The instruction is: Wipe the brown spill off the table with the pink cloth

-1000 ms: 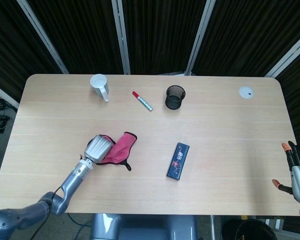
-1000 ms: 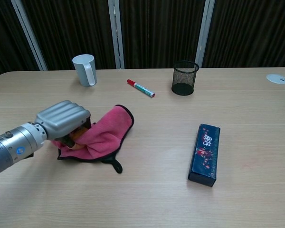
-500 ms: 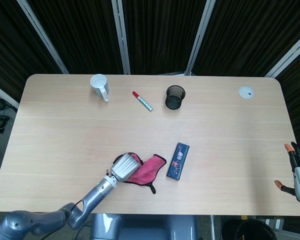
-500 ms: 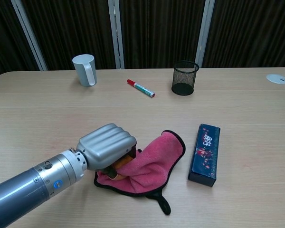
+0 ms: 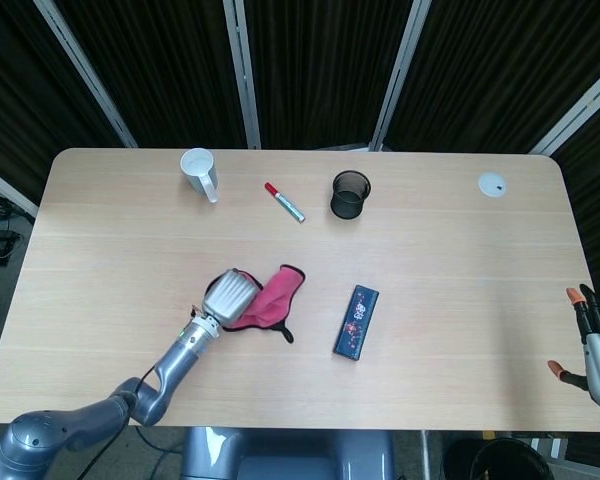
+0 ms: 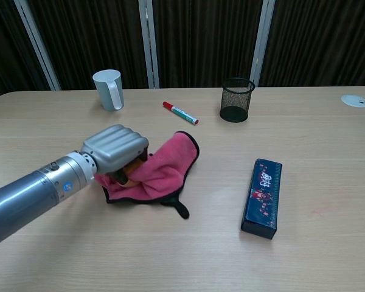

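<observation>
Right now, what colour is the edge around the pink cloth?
Black, all along the pink cloth's border; the chest view shows it best.

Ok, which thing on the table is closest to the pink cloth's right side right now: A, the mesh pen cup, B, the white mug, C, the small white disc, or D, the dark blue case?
D: the dark blue case lies just right of the pink cloth held by the left hand; the other three sit along the far edge.

Matt light wood-grain table (image 6: 328,140). Soft fuzzy pink cloth with black edging (image 6: 161,171) bunched under the fingers of the smooth brushed-metal left hand (image 6: 114,149). Black wire-mesh metal cup (image 6: 236,99); glossy dark blue box (image 6: 262,196); glazed white mug (image 6: 108,89).
</observation>
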`<control>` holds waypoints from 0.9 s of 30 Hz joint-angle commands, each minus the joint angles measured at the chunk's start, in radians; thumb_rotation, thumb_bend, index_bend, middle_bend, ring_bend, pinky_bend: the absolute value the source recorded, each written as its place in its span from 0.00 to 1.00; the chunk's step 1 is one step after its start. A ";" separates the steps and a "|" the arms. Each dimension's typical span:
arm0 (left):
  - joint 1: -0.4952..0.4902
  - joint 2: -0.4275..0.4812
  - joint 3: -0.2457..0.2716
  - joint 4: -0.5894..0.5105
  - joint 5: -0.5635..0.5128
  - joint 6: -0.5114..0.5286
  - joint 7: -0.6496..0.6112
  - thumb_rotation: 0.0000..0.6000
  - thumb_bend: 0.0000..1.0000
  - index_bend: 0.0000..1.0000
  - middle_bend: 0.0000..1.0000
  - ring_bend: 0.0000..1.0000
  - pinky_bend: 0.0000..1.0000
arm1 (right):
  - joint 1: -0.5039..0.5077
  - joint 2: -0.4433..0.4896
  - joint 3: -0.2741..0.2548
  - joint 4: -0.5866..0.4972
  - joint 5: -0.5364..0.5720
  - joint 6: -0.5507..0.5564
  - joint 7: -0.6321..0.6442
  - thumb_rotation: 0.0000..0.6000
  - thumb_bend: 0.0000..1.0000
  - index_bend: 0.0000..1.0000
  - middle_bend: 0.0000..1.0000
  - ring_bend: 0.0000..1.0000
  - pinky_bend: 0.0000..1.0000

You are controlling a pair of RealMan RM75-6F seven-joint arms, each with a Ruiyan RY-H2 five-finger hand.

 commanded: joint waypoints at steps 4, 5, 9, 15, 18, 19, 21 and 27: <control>0.019 0.062 -0.032 0.061 -0.048 0.003 -0.059 1.00 0.46 0.91 0.71 0.63 0.58 | 0.002 -0.006 -0.002 0.002 0.002 -0.006 -0.011 1.00 0.00 0.03 0.00 0.00 0.00; 0.027 0.078 -0.043 0.065 -0.060 0.013 -0.068 1.00 0.46 0.91 0.71 0.63 0.58 | 0.002 -0.007 -0.003 0.003 0.002 -0.006 -0.014 1.00 0.00 0.03 0.00 0.00 0.00; 0.037 0.131 -0.069 0.041 -0.082 0.036 -0.080 1.00 0.47 0.91 0.71 0.63 0.58 | 0.003 -0.009 -0.005 0.001 0.000 -0.007 -0.019 1.00 0.00 0.03 0.00 0.00 0.00; 0.061 0.244 -0.096 -0.048 -0.110 0.082 -0.039 1.00 0.46 0.91 0.71 0.63 0.58 | 0.001 -0.005 -0.010 -0.011 -0.019 0.005 -0.026 1.00 0.00 0.03 0.00 0.00 0.00; 0.074 0.262 -0.100 -0.072 -0.129 0.085 -0.022 1.00 0.46 0.91 0.71 0.63 0.58 | 0.001 -0.004 -0.011 -0.015 -0.022 0.007 -0.027 1.00 0.00 0.03 0.00 0.00 0.00; 0.081 0.269 -0.103 -0.085 -0.143 0.082 -0.010 1.00 0.46 0.91 0.71 0.63 0.57 | 0.000 -0.004 -0.012 -0.017 -0.024 0.009 -0.029 1.00 0.00 0.03 0.00 0.00 0.00; 0.106 0.285 -0.096 -0.118 -0.177 0.074 0.027 1.00 0.45 0.90 0.70 0.63 0.57 | 0.000 -0.003 -0.017 -0.025 -0.035 0.011 -0.032 1.00 0.00 0.03 0.00 0.00 0.00; 0.134 0.308 -0.066 -0.157 -0.196 0.059 0.060 1.00 0.15 0.61 0.41 0.41 0.43 | -0.002 -0.001 -0.023 -0.040 -0.053 0.020 -0.044 1.00 0.00 0.03 0.00 0.00 0.00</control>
